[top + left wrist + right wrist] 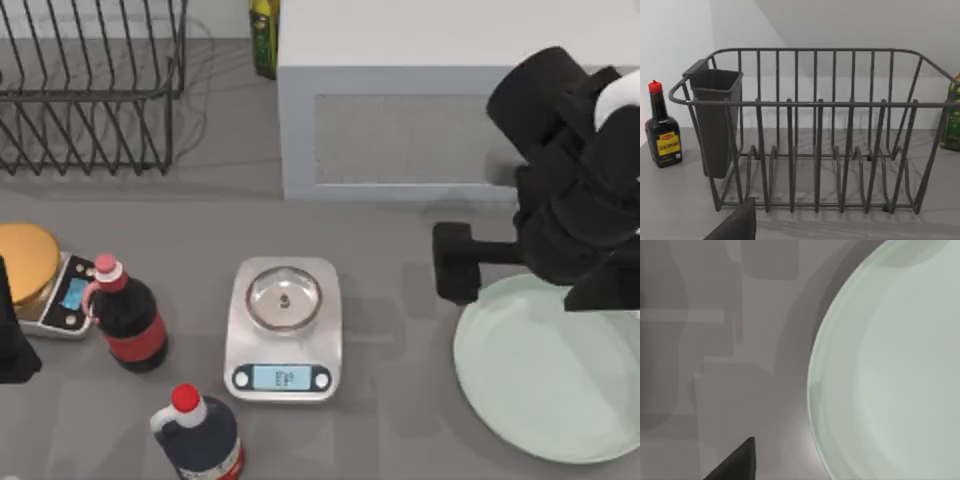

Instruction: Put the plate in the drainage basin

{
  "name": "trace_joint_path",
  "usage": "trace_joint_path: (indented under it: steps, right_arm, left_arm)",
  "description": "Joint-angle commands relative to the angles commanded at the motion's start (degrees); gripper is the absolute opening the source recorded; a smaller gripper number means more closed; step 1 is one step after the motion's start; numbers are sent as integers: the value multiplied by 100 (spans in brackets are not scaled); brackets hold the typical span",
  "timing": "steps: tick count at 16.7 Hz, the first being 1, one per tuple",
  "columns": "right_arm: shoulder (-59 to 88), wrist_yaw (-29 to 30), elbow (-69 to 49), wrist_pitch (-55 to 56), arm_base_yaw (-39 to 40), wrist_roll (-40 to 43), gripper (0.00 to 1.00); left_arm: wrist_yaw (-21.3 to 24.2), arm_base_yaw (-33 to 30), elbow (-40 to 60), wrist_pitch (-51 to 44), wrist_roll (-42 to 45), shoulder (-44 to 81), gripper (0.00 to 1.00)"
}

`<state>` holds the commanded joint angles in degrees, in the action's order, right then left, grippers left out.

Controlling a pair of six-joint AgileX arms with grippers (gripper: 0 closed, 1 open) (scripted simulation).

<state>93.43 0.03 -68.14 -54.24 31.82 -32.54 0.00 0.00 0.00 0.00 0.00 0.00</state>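
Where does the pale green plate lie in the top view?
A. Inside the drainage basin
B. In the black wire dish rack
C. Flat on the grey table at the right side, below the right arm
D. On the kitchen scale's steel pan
C: the plate lies flat on the table at the right, with the right gripper by its upper left rim.

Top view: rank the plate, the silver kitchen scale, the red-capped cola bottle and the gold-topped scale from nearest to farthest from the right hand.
From the right hand, at the plate's upper left rim:
1. Plate, just beside it at the table's right.
2. Silver kitchen scale, at the table's middle.
3. Red-capped cola bottle, left of the middle.
4. Gold-topped scale, at the far left edge.
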Motion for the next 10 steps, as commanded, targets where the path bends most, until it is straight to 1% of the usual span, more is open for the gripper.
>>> trace_joint_path:
  steps: [4,10]
  right_arm:
    - [1065,0,-787,-628,369,-377,100]
    - [1213,-2,-897,-718,402,-433,100]
  left_arm:
    - [0,0,0,0,0,0,100]
    - [0,0,0,0,0,0,100]
